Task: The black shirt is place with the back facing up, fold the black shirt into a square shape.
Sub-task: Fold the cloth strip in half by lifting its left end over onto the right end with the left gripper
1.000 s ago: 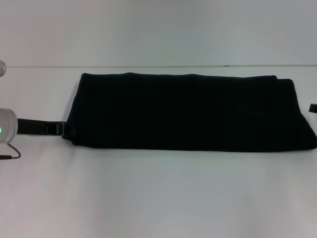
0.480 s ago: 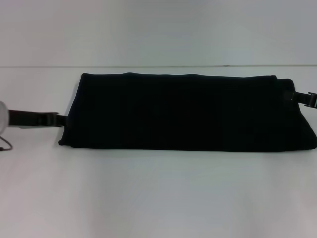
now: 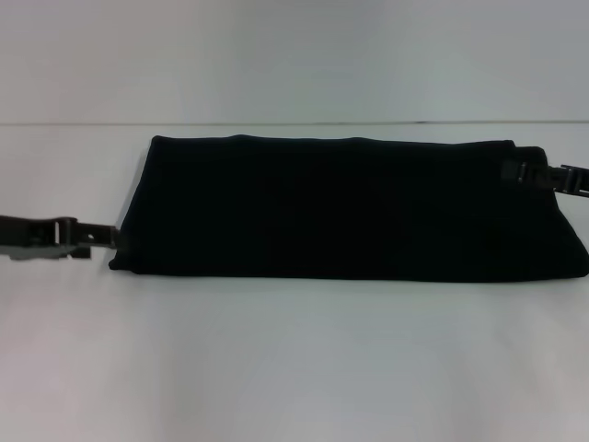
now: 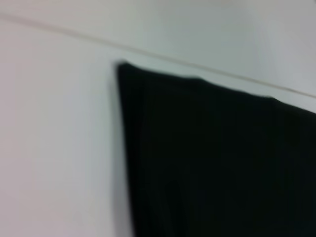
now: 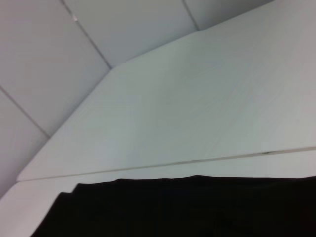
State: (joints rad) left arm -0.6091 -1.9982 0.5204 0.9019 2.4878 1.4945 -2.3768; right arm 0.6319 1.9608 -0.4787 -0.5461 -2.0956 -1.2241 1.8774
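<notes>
Here the shirt (image 3: 345,207), folded into a long band, lies mid-table (image 3: 294,359). Left gripper (image 3: 112,238) meets its 9 o'clock end, right gripper (image 3: 512,170) its 2 o'clock corner; finger states cannot be told.

A plain white counter (image 3: 294,368) fills the near view — smooth and evenly lit. Behind it rises a pale wall (image 3: 294,55), its panels divided by thin seams.

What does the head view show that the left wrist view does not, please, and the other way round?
Only the head view shows the left gripper at the shirt's left end, the right gripper over its far right corner, and the whole folded strip. The left wrist view adds only a close look at one corner. Both show the black shirt on the white table.
</notes>
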